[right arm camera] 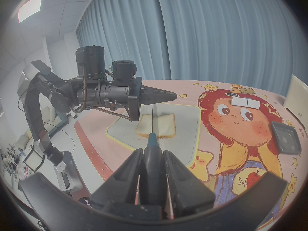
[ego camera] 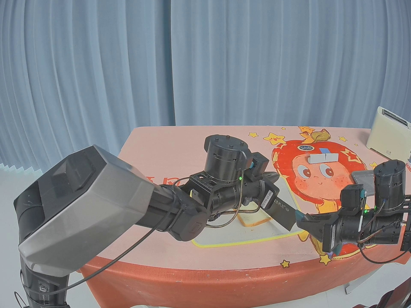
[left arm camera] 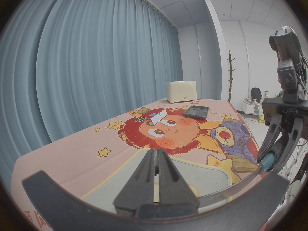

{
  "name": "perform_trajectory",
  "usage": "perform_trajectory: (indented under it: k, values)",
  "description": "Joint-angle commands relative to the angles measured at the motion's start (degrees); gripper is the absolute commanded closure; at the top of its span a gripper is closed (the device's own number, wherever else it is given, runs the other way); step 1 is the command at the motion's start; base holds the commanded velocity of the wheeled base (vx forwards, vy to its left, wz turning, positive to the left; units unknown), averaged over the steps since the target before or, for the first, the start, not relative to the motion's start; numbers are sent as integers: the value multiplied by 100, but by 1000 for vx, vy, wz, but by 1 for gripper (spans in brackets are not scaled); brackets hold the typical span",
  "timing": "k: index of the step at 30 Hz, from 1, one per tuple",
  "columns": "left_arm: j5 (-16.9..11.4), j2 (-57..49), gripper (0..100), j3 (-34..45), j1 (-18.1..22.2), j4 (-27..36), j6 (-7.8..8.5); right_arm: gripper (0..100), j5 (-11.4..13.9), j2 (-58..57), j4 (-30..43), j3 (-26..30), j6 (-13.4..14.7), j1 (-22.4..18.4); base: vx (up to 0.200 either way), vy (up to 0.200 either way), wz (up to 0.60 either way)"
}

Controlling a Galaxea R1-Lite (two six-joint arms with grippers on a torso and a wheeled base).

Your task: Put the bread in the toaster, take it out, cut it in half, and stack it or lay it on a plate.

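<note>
My right gripper clamps the teal-handled knife, blade toward the pale square bread slice; my left gripper, clenched empty, hovers above it.

I work in an office-style robot test room, not a home kitchen. Floor-length grey-blue curtains close off the far side behind my table, which wears a cartoon-printed cloth. The toaster stands as a lone appliance at its far right corner. Overhead, a white tiled ceiling carries a flat panel light. Beyond the table's right end are plain white walls, a coat stand and a low cabinet crowded with small items.
</note>
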Motion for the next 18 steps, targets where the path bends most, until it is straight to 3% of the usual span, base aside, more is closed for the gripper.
perform_trajectory:
  k: [1, 18]
  values:
    - [1, -6, 100, -1, -8, -12, -1, 100, 8, 10, -2, 14, 3, 5, 0, 0, 0]
    - [1, -112, 100, -27, 10, -38, -36, 100, 8, 19, -380, 67, 12, 49, 0, 0, 0]
